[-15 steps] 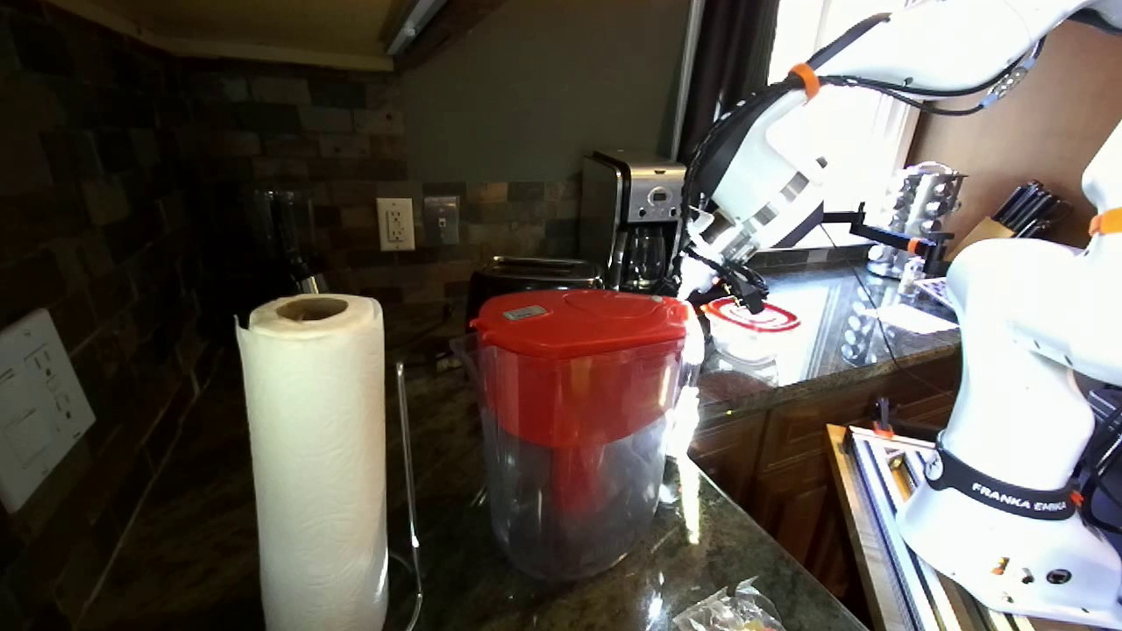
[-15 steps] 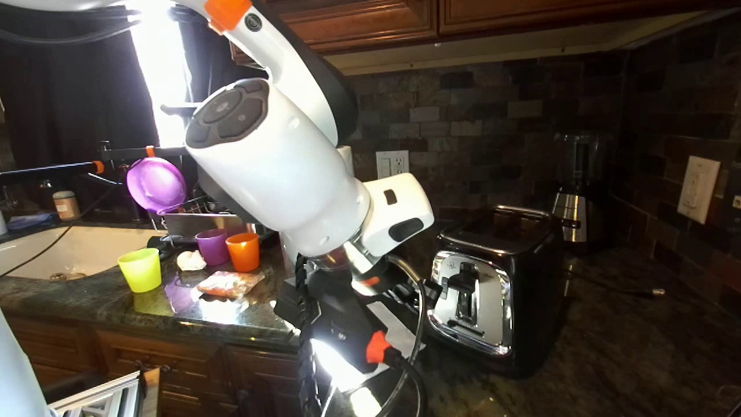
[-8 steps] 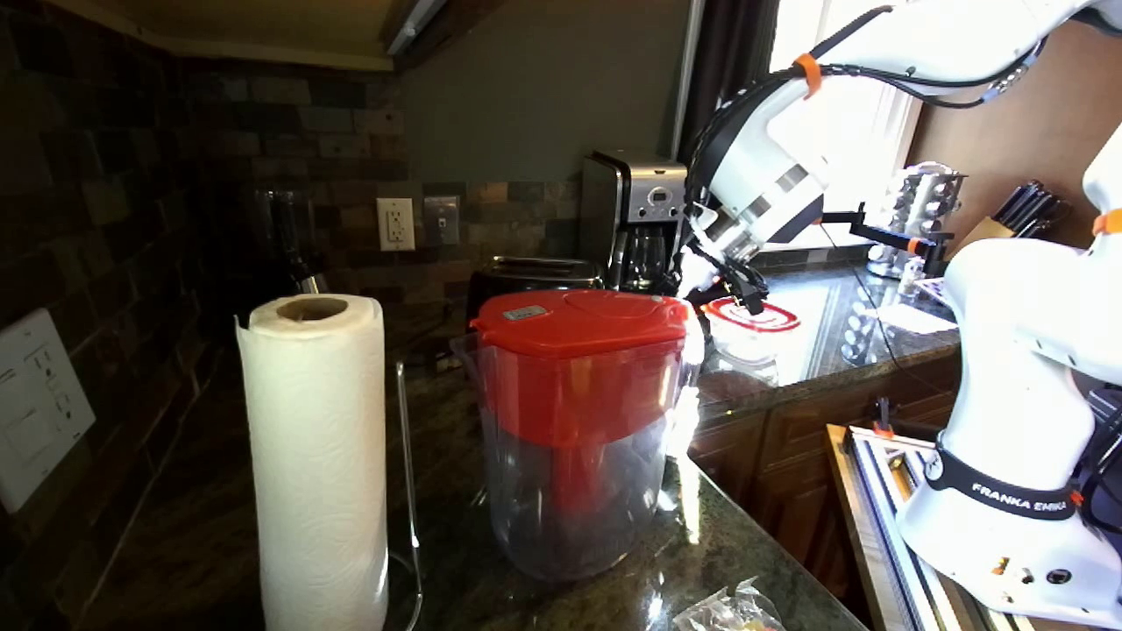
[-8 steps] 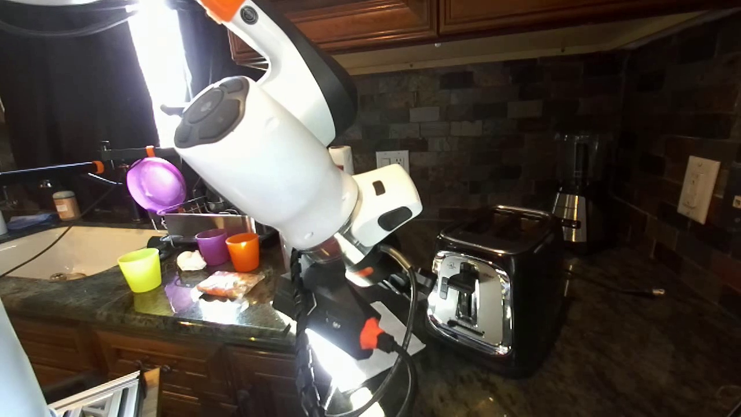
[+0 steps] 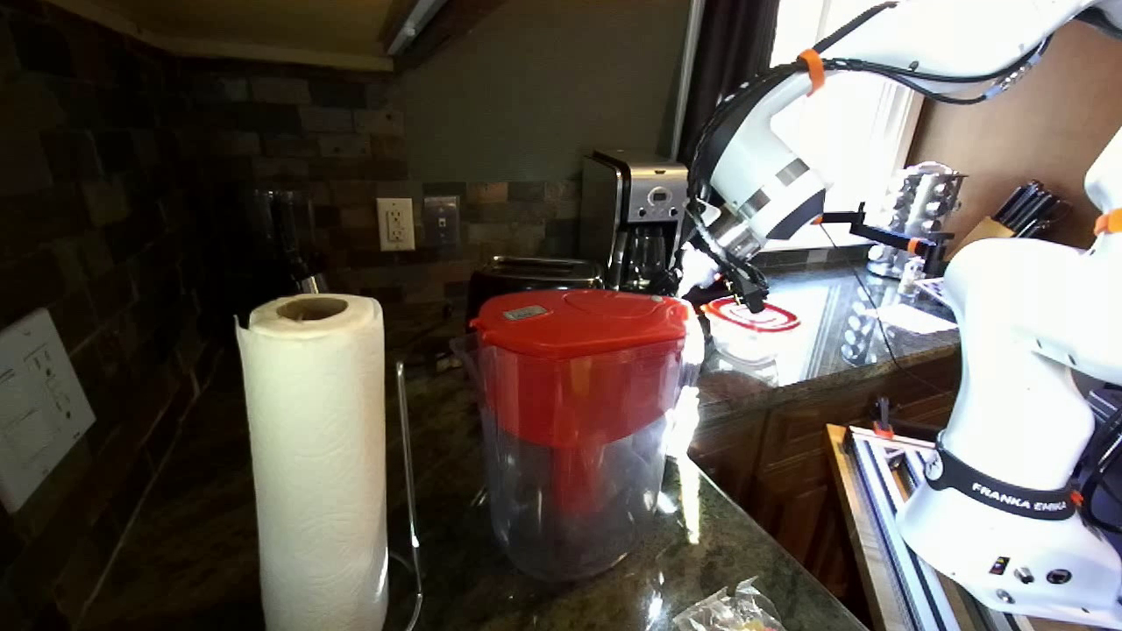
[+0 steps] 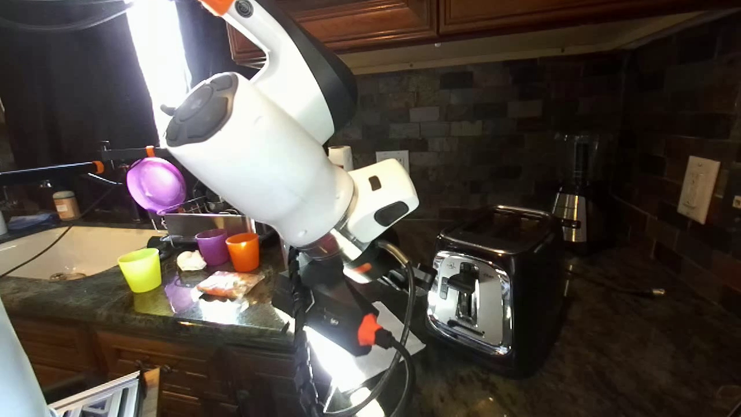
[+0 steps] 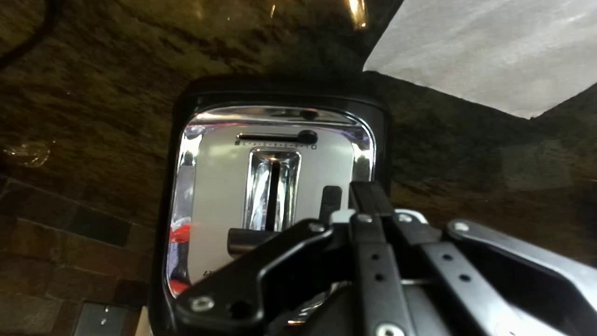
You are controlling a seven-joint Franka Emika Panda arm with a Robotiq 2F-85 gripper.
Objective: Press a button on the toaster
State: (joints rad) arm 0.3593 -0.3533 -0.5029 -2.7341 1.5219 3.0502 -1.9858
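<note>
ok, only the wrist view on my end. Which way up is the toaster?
Observer: Upright. In an exterior view the toaster shows its slots on top.
Operator: Copy. What's past the end facing away from the lever panel?
Observer: What looks like a blender, in an exterior view.
Operator: Anything blocking a look at the toaster from outside?
Observer: Yes, a clear red-lidded pitcher; in an exterior view it hides most of the toaster.
</note>
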